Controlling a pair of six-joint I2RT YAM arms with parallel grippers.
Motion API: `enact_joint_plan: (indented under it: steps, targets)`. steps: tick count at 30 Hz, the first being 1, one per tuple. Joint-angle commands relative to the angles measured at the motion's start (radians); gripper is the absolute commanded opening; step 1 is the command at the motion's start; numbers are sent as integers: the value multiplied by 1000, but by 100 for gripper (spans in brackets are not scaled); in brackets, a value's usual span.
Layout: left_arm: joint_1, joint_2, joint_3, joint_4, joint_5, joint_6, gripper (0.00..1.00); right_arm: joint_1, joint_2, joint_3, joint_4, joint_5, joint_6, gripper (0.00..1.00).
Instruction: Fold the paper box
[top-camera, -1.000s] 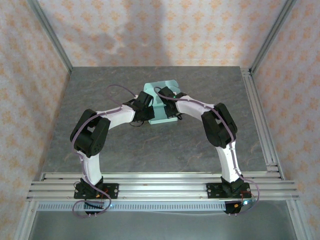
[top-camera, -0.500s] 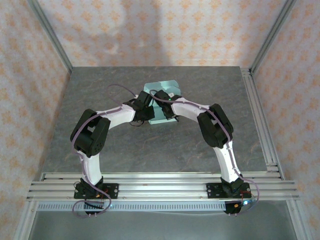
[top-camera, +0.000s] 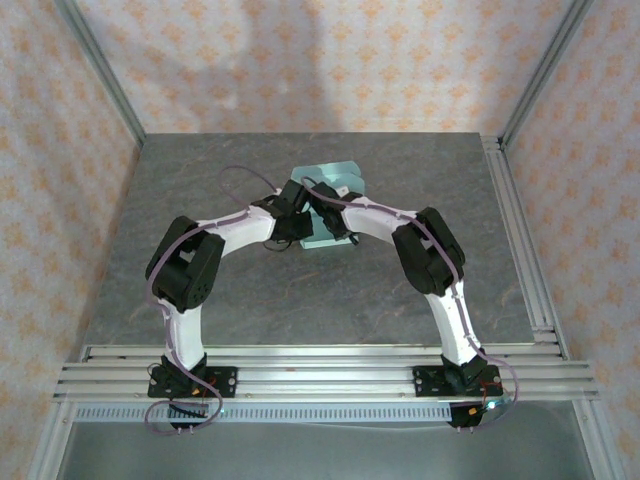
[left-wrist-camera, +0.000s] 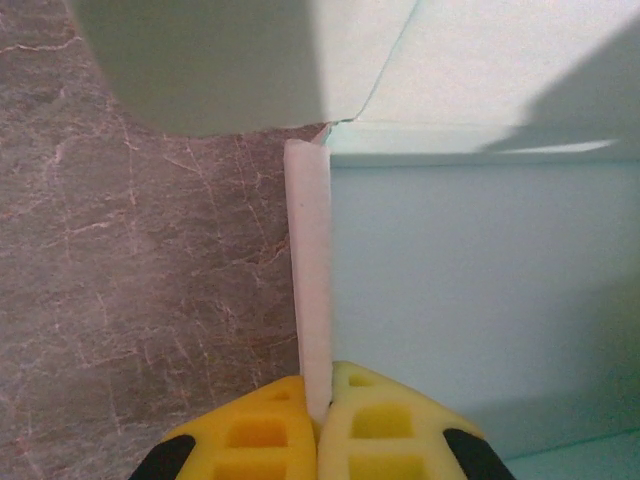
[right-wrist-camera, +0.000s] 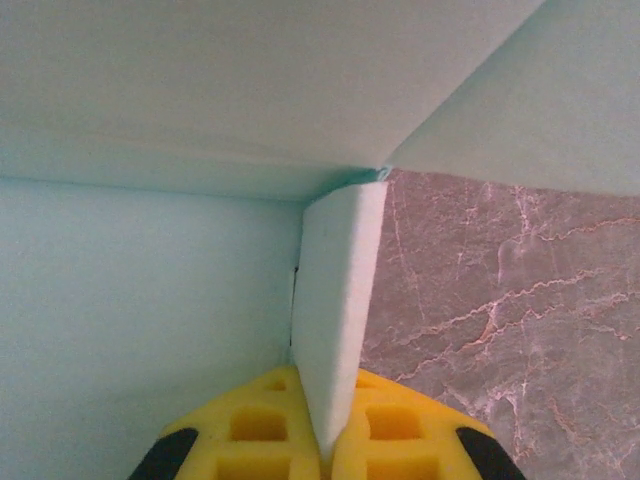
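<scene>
Top external shows the paper box (top-camera: 338, 178) on the table (top-camera: 200, 190), toward its far side; left gripper (left-wrist-camera: 318, 405) pinches its left flap, right gripper (right-wrist-camera: 326, 420) pinches the right flap

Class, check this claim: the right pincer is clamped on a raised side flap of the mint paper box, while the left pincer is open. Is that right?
No. The left pincer is not open: the left wrist view shows its yellow fingers shut on a raised side flap of the paper box too. The right pincer is clamped on its flap, as stated.
</scene>
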Motion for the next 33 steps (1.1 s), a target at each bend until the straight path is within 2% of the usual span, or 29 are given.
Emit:
enact_joint_plan:
  steps: [1, 2, 3, 4, 5, 6, 12, 13, 14, 15, 17, 20, 21, 22, 23, 25, 30, 33]
  targets:
    - [-13, 13, 23, -36, -3, 23, 0, 5, 20, -39, -39, 107, -35, 2]
    - [-13, 15, 25, -40, 0, 24, 0, 5, 18, -50, -27, 129, -37, 14]
    - [-14, 16, 28, -45, 5, 25, 0, 5, 17, -56, -23, 143, -40, 21]
    - [-15, 17, 27, -46, 7, 27, 0, 5, 17, -58, -25, 152, -40, 23]
    - [-16, 13, 24, -44, 5, 28, 0, 6, 17, -60, -23, 151, -45, 18]
    - [-17, 13, 22, -45, 0, 27, 0, 5, 18, -63, -23, 140, -50, 1]
    - [-21, 14, 23, -27, 0, 19, 0, 5, 24, -59, -38, 148, -56, 0]
    - [-21, 19, 29, -31, 2, 25, 0, 6, 15, -74, -20, 158, -56, 10]
    - [-22, 27, 38, -45, -2, 32, 0, 5, 11, -80, -12, 164, -50, 25]
    - [-21, 29, 42, -55, -10, 33, 0, 5, 9, -78, -17, 162, -47, 27]
    - [-22, 24, 37, -53, -16, 29, 0, 5, 9, -66, -35, 129, -47, 0]
    - [-21, 31, 42, -49, -2, 35, 0, 5, 7, -61, -37, 106, -34, 0]
    - [-21, 38, 52, -59, -2, 40, 0, 3, 2, -65, -29, 99, -24, 4]
    - [-22, 39, 58, -70, -6, 45, 0, 1, -7, -71, -21, 84, -13, 22]
    - [-22, 35, 57, -73, -13, 49, 0, -1, -17, -77, -12, 69, -4, 31]
    - [-21, 28, 56, -74, -20, 50, 0, -2, -39, -86, 0, 56, 6, 35]
    - [-22, 24, 58, -73, -18, 44, 0, -21, -110, -137, 65, 25, 4, 52]
    - [-22, 18, 54, -74, -21, 43, 0, -39, -173, -180, 121, -40, 5, 60]
